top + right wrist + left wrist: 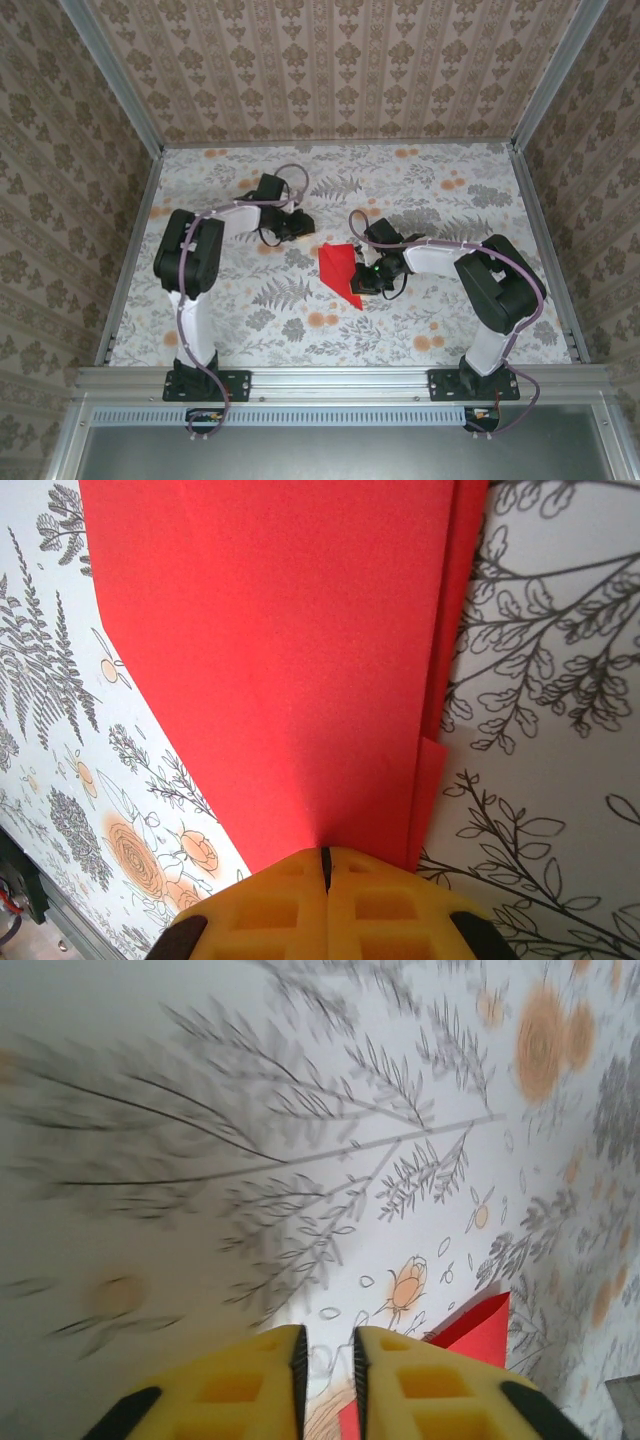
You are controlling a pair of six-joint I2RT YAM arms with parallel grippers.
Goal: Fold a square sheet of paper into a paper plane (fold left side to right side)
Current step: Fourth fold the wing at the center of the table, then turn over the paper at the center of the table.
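Observation:
The square sheet of paper [338, 268] lies folded in the middle of the flowered tablecloth [250, 320] as a bright red, tapering shape. My right gripper [368, 280] is at its right edge. In the right wrist view its jaws [324, 858] are shut, their tips set down on the red paper [280, 650], whose layered fold edge runs along the right. My left gripper [298, 226] is up and to the left of the paper, off it. It [328, 1345] stands slightly open with only cloth in the narrow gap. A red corner [482, 1332] of the paper lies just right of it.
Patterned walls [330, 60] close the table in at the back and both sides, behind metal frame posts. A metal rail [340, 385] runs along the near edge with both arm bases on it. Bare cloth stretches round the paper.

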